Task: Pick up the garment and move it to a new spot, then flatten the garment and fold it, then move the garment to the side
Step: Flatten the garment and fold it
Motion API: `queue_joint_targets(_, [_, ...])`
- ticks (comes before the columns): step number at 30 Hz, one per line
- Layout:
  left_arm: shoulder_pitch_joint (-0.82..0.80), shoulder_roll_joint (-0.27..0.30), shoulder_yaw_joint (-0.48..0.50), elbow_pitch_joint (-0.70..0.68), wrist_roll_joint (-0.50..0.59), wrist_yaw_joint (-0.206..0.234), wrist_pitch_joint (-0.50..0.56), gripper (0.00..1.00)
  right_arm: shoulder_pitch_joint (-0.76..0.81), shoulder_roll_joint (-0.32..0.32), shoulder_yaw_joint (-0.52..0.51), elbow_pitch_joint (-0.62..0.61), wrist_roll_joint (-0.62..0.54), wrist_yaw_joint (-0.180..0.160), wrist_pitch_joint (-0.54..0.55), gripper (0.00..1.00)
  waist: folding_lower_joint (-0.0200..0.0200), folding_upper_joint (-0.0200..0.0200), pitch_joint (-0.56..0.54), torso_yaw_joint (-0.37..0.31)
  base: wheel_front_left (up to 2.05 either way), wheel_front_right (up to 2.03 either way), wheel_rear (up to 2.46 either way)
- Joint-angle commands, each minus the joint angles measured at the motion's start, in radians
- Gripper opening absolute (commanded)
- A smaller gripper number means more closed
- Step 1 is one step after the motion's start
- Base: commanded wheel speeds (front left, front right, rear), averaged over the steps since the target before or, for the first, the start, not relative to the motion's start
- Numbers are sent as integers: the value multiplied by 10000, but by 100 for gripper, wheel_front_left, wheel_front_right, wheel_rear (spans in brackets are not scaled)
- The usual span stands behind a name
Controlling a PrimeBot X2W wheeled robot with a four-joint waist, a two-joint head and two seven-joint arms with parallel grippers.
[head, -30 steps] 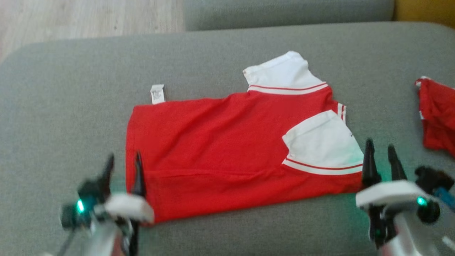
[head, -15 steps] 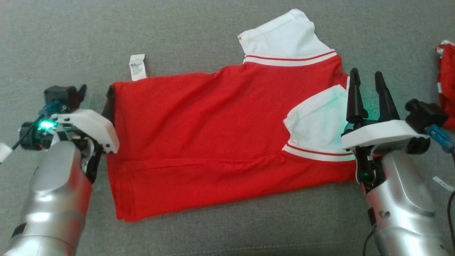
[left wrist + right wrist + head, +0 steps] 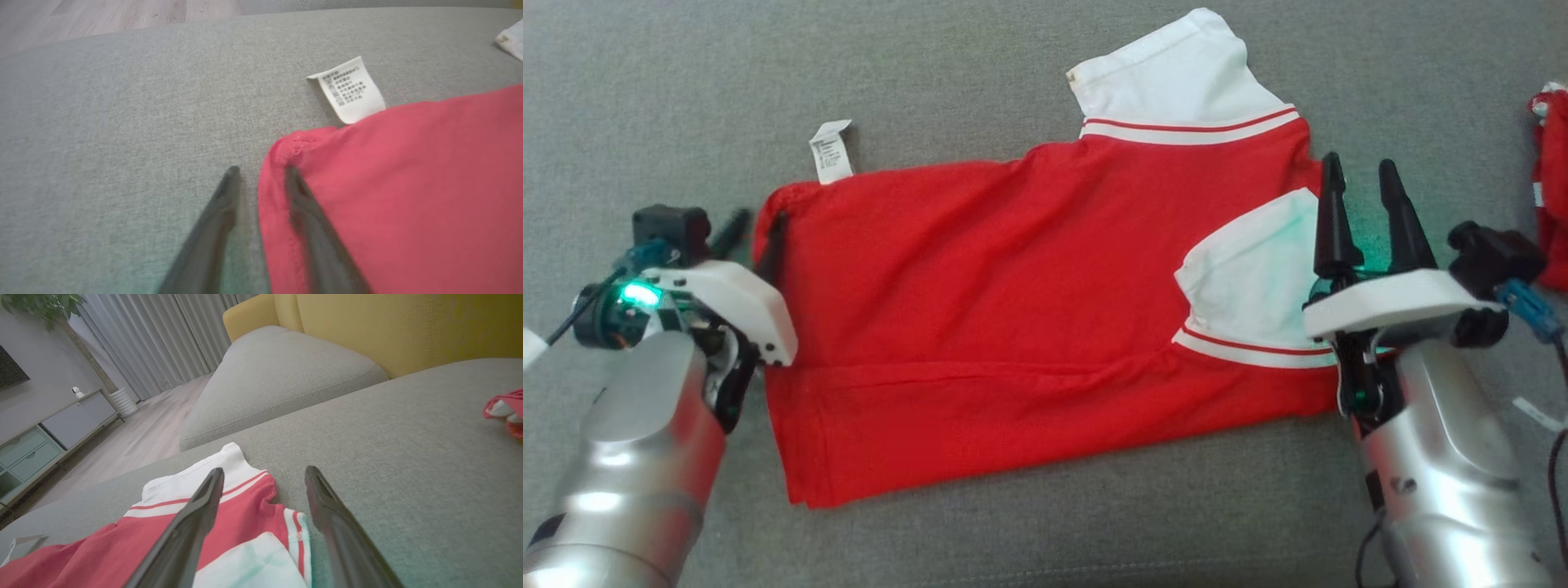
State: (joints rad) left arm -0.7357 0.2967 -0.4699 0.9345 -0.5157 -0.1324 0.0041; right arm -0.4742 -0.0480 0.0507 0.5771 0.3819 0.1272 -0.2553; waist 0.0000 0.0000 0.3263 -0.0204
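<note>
Lying flat on the grey fabric sofa cushion (image 3: 1013, 65), the red short-sleeved shirt with white striped sleeves (image 3: 980, 310) stretched between the two claws, hem end toward the robot's left and sleeves toward its right. The left claw (image 3: 754, 233) sat at the far corner of the hem, near the white printed care label (image 3: 829, 151) that stuck out from the shirt's far edge. In the left wrist view that claw straddled the hem. One dark finger (image 3: 220, 212) lay over bare cushion and the other over red cloth, with the stitched edge running up the gap between them. The fingers stood a moderate way apart, not closed, and the shirt's corner bulged up a little at their tips. The blur made it hard to say whether the finger on the cloth pressed it or only hovered above.

The right claw (image 3: 1357, 167) stood wide and held nothing. Its fingers pointed away from the robot at the shirt's right edge, just beside the nearer white sleeve (image 3: 1250, 278). In the right wrist view one finger overlay the red and white cloth and the other overlay bare cushion. A second crumpled red cloth (image 3: 1553, 188) lay well apart at the cushion's right side.
</note>
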Motion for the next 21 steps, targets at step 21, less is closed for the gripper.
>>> queue_joint_targets(21, [-1412,-135,-401,47,-775,147,-2396,0,-4361,-1247,944,2852,-1301,35,1783,100,0,0,488,1389,0,0,0])
